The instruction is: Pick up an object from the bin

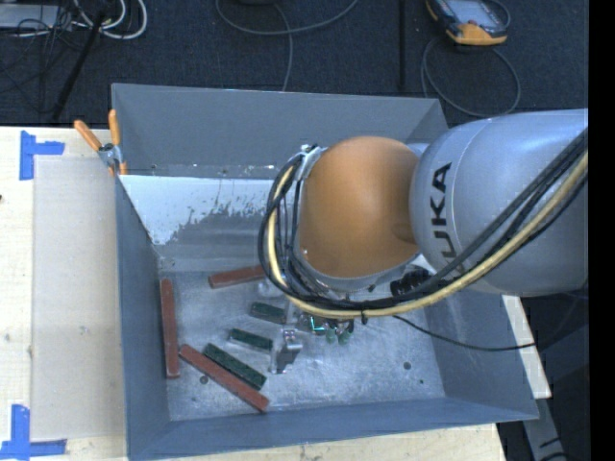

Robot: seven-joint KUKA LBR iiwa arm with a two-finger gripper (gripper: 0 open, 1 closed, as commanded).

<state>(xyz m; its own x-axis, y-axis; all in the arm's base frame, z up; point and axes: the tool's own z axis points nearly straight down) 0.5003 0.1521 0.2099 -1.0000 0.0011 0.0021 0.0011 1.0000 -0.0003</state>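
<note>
My gripper (286, 348) pokes out from under the wrist, low over the middle of the bin floor. Just left of it lies a short dark green bar (252, 338). A second short dark green bar (267, 310) lies a little further back, partly under the wrist. A longer dark green bar (233, 365) rests to the lower left, beside a long reddish-brown stick (223, 378) that runs diagonally toward the front. I see nothing held by the gripper.
Another reddish-brown stick (169, 327) lies lengthwise along the left wall. A shorter brown one (237, 277) sits further back by the sloped wall. The arm and its orange cover hang over the bin's centre and right.
</note>
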